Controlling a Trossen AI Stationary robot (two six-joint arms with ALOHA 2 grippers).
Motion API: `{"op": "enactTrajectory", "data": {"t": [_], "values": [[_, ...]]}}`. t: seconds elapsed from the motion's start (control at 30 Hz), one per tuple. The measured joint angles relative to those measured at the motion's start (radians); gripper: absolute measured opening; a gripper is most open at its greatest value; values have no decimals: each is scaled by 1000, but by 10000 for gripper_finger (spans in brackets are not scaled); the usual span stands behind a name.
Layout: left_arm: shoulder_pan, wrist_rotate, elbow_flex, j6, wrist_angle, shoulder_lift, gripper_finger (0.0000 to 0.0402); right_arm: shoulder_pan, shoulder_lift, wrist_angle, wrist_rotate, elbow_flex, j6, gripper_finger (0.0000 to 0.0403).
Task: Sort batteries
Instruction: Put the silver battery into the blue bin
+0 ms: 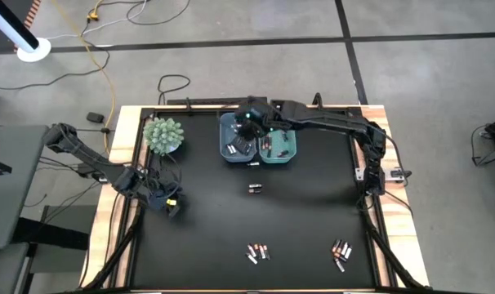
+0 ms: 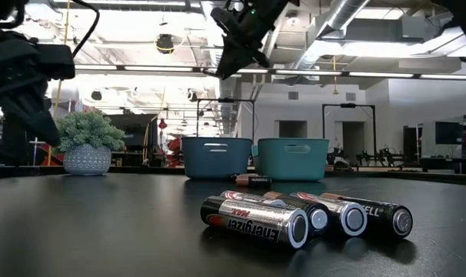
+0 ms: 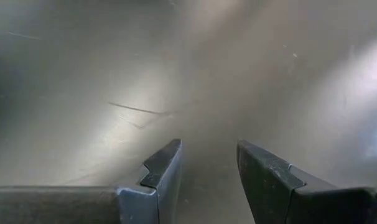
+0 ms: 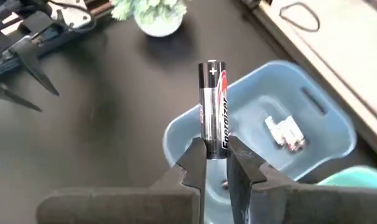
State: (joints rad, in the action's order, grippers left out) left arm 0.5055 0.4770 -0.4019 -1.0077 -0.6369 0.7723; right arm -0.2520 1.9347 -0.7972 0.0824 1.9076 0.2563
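The right gripper (image 4: 216, 163) pinches a battery (image 4: 214, 106) upright by its lower end, hanging over the blue bin (image 4: 325, 127) at the high view's upper centre. It should release only once centred over that bin, well clear of the rim. The left gripper (image 3: 208, 177) waits at mid-left, fingers apart and empty.

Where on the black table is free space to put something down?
Free: the wide patch between the potted plant, the lone batteries and the left gripper. Crowded: the two bins under the right gripper, and the front-edge battery piles.
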Motion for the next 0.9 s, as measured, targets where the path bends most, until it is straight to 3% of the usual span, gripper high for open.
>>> {"op": "enactTrajectory", "data": {"t": [0.4, 0.63, 0.9], "values": [[-159, 0, 0, 20, 4, -1, 148, -105, 134, 27, -135, 1, -178, 52], [-214, 0, 0, 20, 4, -1, 148, -113, 259, 13, -141, 1, -318, 52], [-244, -1, 0, 17, 4, -1, 148, -143, 343, 13, -141, 1, -336, 52]]}}
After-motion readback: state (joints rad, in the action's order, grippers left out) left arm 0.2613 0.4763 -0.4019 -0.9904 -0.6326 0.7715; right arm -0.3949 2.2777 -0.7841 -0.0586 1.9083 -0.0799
